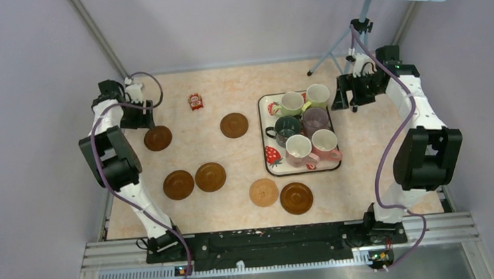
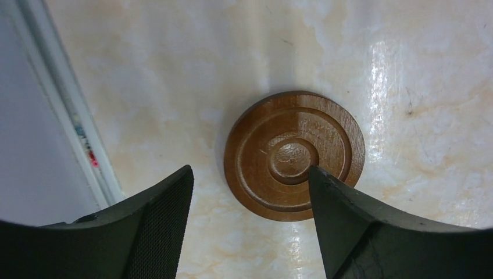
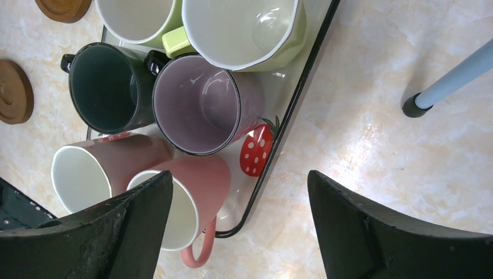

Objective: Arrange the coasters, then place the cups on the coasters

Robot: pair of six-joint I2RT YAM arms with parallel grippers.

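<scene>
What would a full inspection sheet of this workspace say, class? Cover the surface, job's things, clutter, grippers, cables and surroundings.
Surface: marbled beige tabletop, glossy.
Job's things: six coasters scattered, five dark, one tan; six cups crowded on strawberry tray, none on a coaster.
Clutter: small red packet at far side.
Grippers: left gripper open above far-left coaster; right gripper open above tray's edge, empty.
Cables: purple cable looping along each arm.
Surroundings: lilac walls; tripod stand far right.

spread fingers [image 2: 157, 226] hover over a brown coaster [image 2: 285, 145]
</scene>
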